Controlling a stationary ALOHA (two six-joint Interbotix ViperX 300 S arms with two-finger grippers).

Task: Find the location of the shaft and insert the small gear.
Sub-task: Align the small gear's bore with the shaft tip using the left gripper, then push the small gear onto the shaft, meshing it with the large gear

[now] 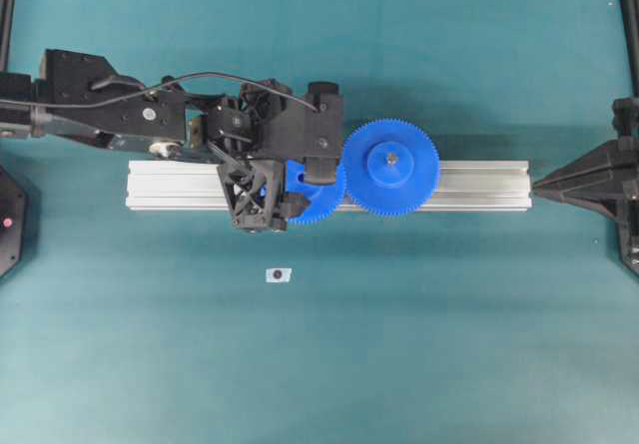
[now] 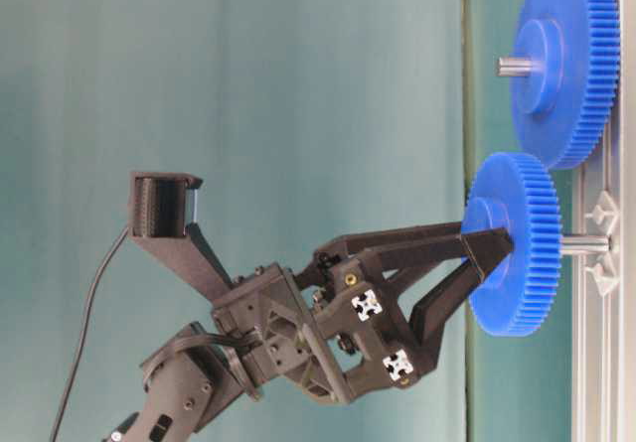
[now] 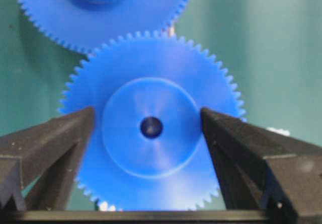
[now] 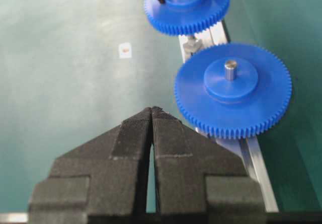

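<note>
The small gear [image 2: 527, 283] is a blue toothed disc with a raised hub. It sits on the shaft [image 2: 586, 245], a thin grey pin rising from the rail. Its teeth are higher than those of the larger blue gear [image 1: 390, 166]. My left gripper [image 3: 147, 114] is open. Its black fingers [image 3: 65, 133] stand on either side of the small gear's hub, and a thin gap shows on the left side. From overhead the left gripper [image 1: 305, 190] covers most of the small gear [image 1: 324, 205]. My right gripper [image 4: 152, 108] is shut and empty, parked at the rail's right end [image 1: 544, 182].
An aluminium rail [image 1: 479, 185] lies across the teal table and carries both gears. The larger gear [image 4: 232, 90] sits on its own grey pin. A small white tag with a dark spot [image 1: 279, 274] lies in front of the rail.
</note>
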